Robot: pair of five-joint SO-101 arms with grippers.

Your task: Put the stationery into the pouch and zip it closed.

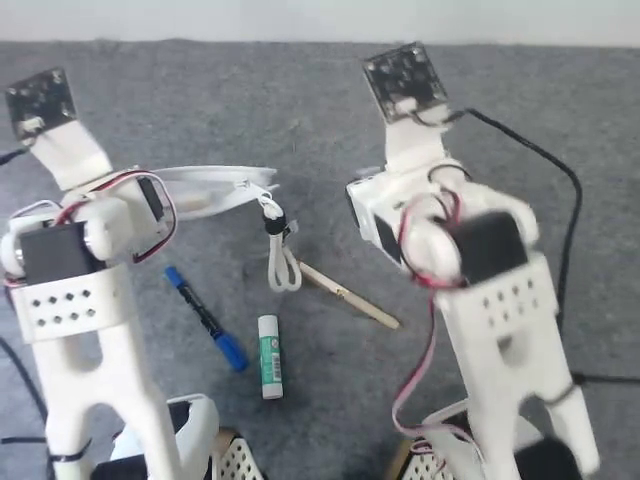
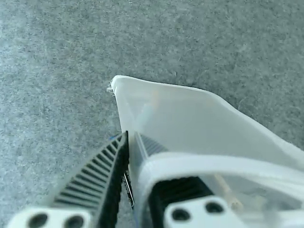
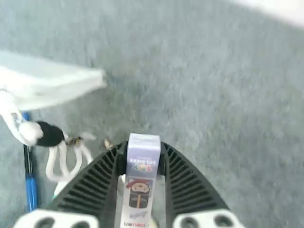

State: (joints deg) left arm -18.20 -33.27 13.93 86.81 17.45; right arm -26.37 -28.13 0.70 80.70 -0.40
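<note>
the right tool (image 3: 142, 146) is clamped on a small eraser (image 3: 141, 183) in a printed sleeve, which stands up between its fingers. the pouch (image 1: 215, 188) lies to the left of that tool on the grey counter (image 1: 330, 110). its long axis runs left to right, and the end with the white cord (image 1: 283, 262) points toward the right arm. the left tool (image 2: 133, 142) is closed on the pouch's edge at its left end and holds it up a little. so the eraser has to travel leftward, along the pouch's length, to reach the mouth. how wide that mouth gapes i cannot tell. 3 more items lie on the counter nearer than the pouch: a blue pen (image 1: 205, 320), a glue stick (image 1: 270, 357) and a wooden pencil (image 1: 350, 295). the pencil is closest to the right arm.
</note>
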